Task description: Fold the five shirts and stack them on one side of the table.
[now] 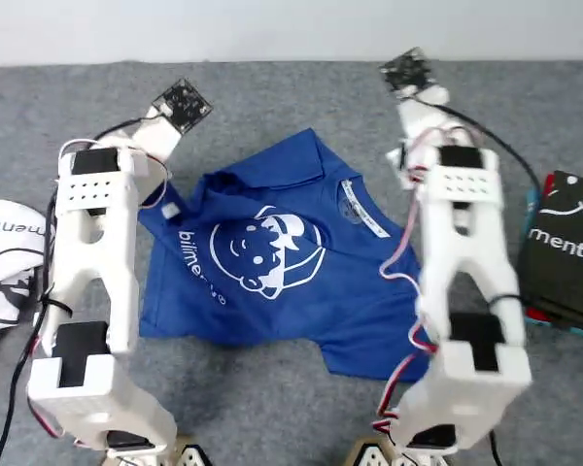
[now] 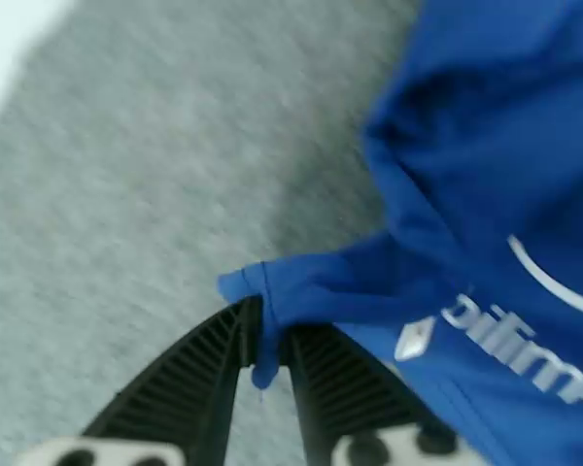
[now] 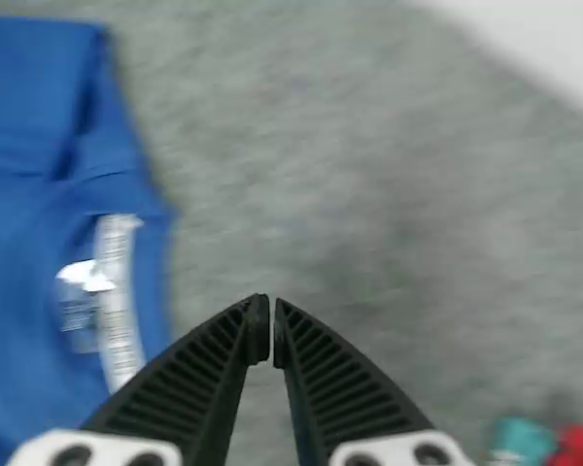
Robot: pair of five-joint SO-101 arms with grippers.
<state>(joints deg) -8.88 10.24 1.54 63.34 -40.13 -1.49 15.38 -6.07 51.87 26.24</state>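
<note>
left gripper (image 2: 266, 332) pinches blue shirt (image 2: 486, 155) edge; right gripper (image 3: 265, 328) closed, empty

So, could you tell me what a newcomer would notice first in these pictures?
A blue shirt lies spread in the middle of the grey table, between the two arms. The left claw is shut on a fold at its edge, while the right claw is shut on nothing over bare table beside the shirt. A folded black shirt sits at the table's right edge, a crumpled white shirt at the left.
</note>
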